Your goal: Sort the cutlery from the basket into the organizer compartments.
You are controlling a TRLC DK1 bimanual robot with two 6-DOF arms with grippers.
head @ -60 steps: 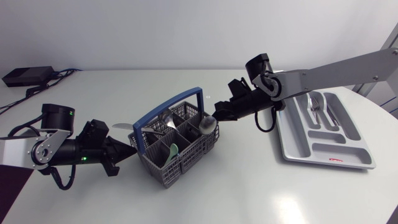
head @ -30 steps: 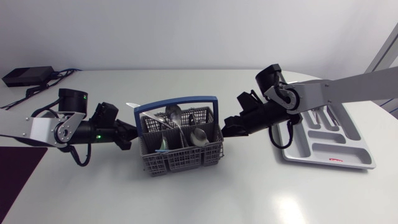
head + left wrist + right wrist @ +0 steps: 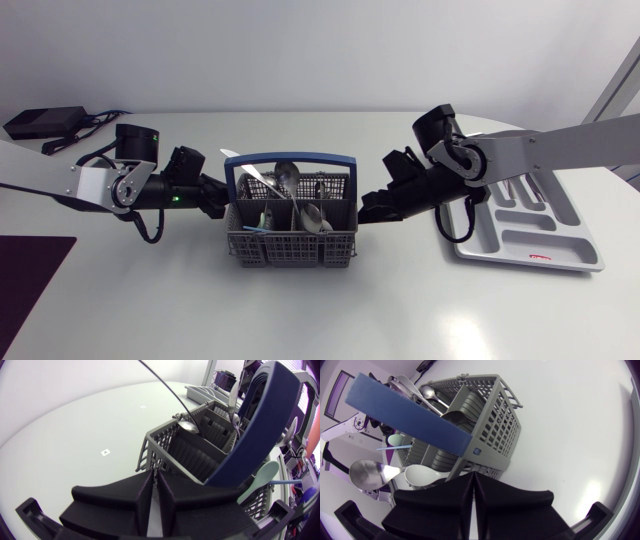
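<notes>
Flanking the basket [image 3: 290, 258] of cutlery [image 3: 285, 182] mid-worktop [image 3: 300, 320], the left pincer [image 3: 222, 203] and right pincer [image 3: 368, 205] sit at its ends; the organizer [image 3: 520, 258] lies near the right edge. Left wrist view: pincer [image 3: 154, 472] clenched, empty, at the basket's [image 3: 185, 452] corner, bare worktop alongside. Right wrist view: pincer [image 3: 471, 476] clenched, empty, at the basket's [image 3: 495, 415] wall.

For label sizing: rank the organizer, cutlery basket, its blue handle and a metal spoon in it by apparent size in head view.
1. cutlery basket and organizer: look about alike, unranked.
2. blue handle.
3. metal spoon, mostly hidden.
</notes>
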